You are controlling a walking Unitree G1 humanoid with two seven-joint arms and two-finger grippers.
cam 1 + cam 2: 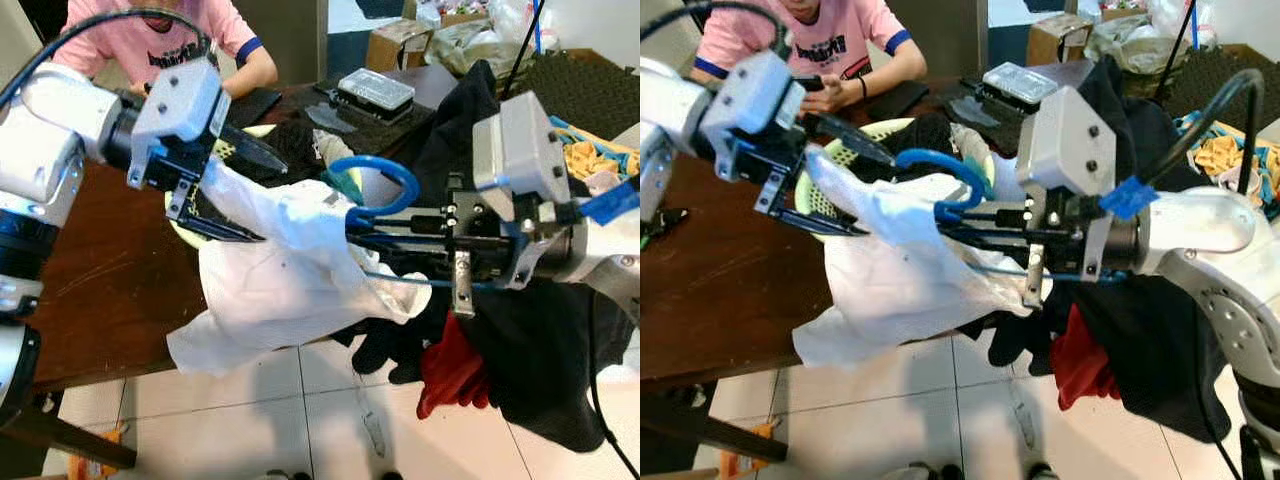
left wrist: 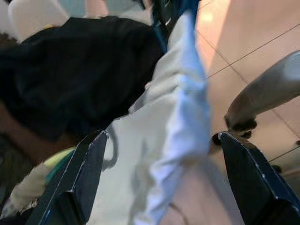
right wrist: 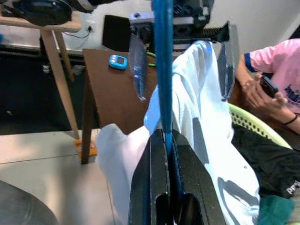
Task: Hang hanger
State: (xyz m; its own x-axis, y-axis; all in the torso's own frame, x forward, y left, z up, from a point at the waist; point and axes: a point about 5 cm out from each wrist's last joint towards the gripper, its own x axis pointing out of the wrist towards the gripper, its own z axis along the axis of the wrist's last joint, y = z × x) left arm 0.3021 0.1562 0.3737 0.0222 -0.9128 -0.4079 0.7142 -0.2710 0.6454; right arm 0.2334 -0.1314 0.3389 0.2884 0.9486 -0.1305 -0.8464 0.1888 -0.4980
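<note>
A white garment [image 1: 270,280] hangs in the air between my two arms, above the table edge and the floor. My left gripper [image 1: 272,203] is open, its two black fingers [image 2: 75,187] spread wide with the garment's upper part between them. A blue hanger [image 1: 395,175] with a round hook reaches into the garment from the right. My right gripper [image 1: 352,232] is shut on the hanger's thin bar [image 3: 163,70]. In the right wrist view the bar runs straight up from the shut fingers [image 3: 157,178] towards the left gripper's spread fingers.
A brown table [image 1: 110,280] is at the left, with a person in a pink shirt [image 1: 170,40] seated behind it. A light green basket [image 1: 855,140] holds dark clothes. Black clothing [image 1: 540,360] and a red garment [image 1: 455,375] hang at the right. Tiled floor [image 1: 300,420] lies below.
</note>
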